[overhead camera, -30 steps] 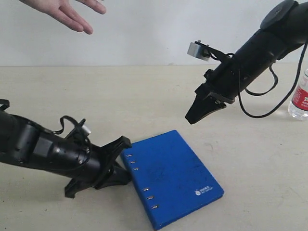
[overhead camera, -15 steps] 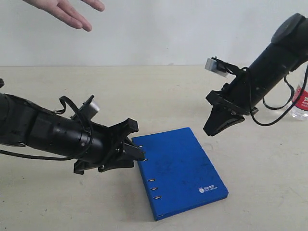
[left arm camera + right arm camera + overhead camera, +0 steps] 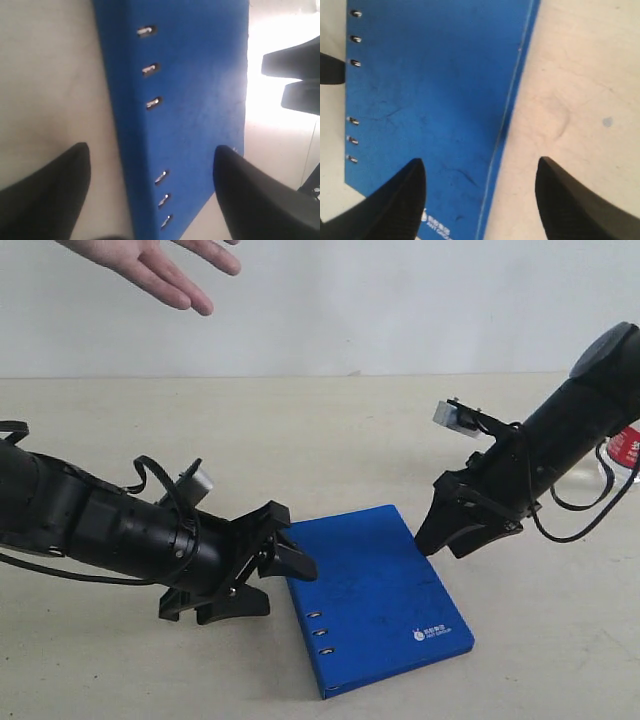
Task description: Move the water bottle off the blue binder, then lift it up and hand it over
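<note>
While both jaws gape beside blue binder (image 3: 375, 595), water bottle (image 3: 628, 448) behind right arm (image 3: 570, 430), hand (image 3: 160, 265) above.

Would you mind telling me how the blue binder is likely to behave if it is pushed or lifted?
The blue binder lies flat on the table, so it will probably slide rather than roll or tip. Its straight edges suggest a fairly stiff cover. Lifted by one edge, it might swing open.

One blue binder (image 3: 375, 605) with six slots (image 3: 152, 102); two grippers – left gripper (image 3: 298, 540), right gripper (image 3: 438, 548); one human hand (image 3: 150, 265); one water bottle (image 3: 628, 448).
</note>
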`<state>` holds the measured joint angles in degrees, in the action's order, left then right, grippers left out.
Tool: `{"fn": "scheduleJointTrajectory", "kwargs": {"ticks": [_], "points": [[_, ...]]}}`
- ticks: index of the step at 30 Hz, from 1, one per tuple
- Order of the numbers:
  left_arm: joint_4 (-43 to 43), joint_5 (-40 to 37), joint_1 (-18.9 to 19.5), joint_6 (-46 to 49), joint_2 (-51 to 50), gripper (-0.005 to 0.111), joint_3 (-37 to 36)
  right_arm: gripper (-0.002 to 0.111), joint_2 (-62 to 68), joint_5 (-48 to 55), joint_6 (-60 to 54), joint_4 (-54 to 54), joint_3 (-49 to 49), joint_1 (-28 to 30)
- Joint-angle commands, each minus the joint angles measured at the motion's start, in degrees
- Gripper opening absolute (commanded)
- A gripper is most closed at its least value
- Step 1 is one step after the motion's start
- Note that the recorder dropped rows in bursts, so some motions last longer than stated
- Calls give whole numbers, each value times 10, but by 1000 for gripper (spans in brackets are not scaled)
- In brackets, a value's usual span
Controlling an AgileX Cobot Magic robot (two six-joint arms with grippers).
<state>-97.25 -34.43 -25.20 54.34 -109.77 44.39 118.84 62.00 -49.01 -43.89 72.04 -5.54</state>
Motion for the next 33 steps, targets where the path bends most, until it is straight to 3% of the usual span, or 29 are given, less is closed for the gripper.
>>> {"fn": "scheduleJointTrajectory", "kwargs": {"ticks": [1,12,19,26,33], "points": [[-10,-8,-2,1,-2,65,-1,58,2,-16,-3,4,-1,4],[-10,-20,-2,11,-2,65,-1,56,71,46,-49,-97,-1,4],[-27,-52,-2,46,-2,65,-1,22,73,80,-96,-204,-1,4],[-27,-59,-2,56,-2,65,-1,22,55,80,-83,-197,-1,1],[-19,-90,-2,131,-2,65,-1,22,51,80,-55,-163,-1,-34]]}}
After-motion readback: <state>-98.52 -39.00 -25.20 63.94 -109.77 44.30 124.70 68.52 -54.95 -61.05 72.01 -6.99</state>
